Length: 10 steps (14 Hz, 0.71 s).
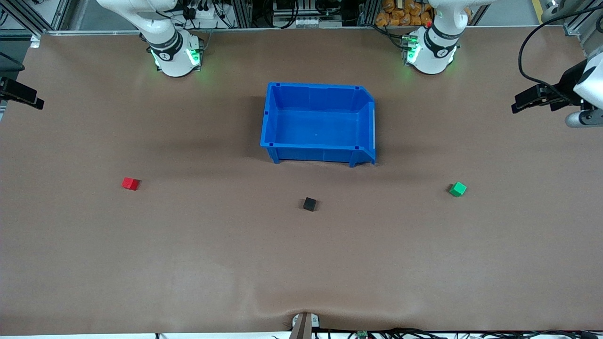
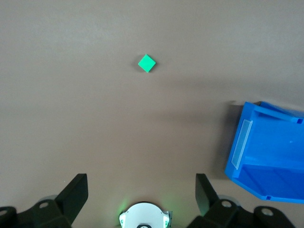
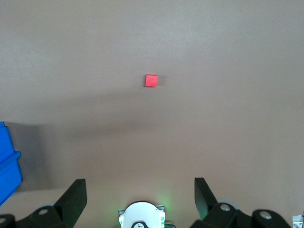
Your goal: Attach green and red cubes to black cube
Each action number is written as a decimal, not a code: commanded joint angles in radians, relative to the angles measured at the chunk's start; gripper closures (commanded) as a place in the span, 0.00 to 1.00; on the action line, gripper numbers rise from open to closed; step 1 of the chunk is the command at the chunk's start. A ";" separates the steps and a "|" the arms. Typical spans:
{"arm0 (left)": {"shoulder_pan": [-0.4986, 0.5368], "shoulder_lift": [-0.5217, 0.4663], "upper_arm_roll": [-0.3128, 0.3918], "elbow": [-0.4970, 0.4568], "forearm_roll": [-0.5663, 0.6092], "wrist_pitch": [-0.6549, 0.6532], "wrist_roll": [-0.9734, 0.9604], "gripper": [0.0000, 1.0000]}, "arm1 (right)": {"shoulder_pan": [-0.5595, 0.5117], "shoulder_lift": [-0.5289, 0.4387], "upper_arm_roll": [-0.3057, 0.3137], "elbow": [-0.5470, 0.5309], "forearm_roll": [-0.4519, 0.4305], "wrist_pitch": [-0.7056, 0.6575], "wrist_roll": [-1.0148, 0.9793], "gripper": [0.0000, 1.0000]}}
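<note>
The black cube [image 1: 309, 204] sits on the brown table, nearer to the front camera than the blue bin [image 1: 318, 151]. The red cube [image 1: 130, 183] lies toward the right arm's end and shows in the right wrist view [image 3: 151, 80]. The green cube [image 1: 457, 189] lies toward the left arm's end and shows in the left wrist view [image 2: 147, 63]. My left gripper [image 2: 141, 183] is open and empty, high over the table's end [image 1: 527, 101]. My right gripper [image 3: 140, 185] is open and empty, high over the other end [image 1: 26, 96]. All cubes lie apart.
The blue bin stands open and empty mid-table between the two arm bases; its corner shows in the left wrist view [image 2: 266, 161] and its edge in the right wrist view [image 3: 7, 171]. A small mount [image 1: 304, 325] sits at the table's front edge.
</note>
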 commanded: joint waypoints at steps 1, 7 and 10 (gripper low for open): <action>0.005 -0.010 -0.002 -0.083 -0.018 0.061 0.011 0.00 | -0.022 -0.001 0.008 -0.005 -0.008 -0.003 -0.005 0.00; 0.007 -0.010 -0.010 -0.233 -0.018 0.219 -0.006 0.00 | -0.029 0.015 -0.003 -0.007 -0.007 0.000 -0.005 0.00; 0.030 -0.005 -0.011 -0.272 -0.020 0.264 -0.006 0.00 | -0.029 0.027 -0.001 -0.007 -0.007 0.001 -0.005 0.00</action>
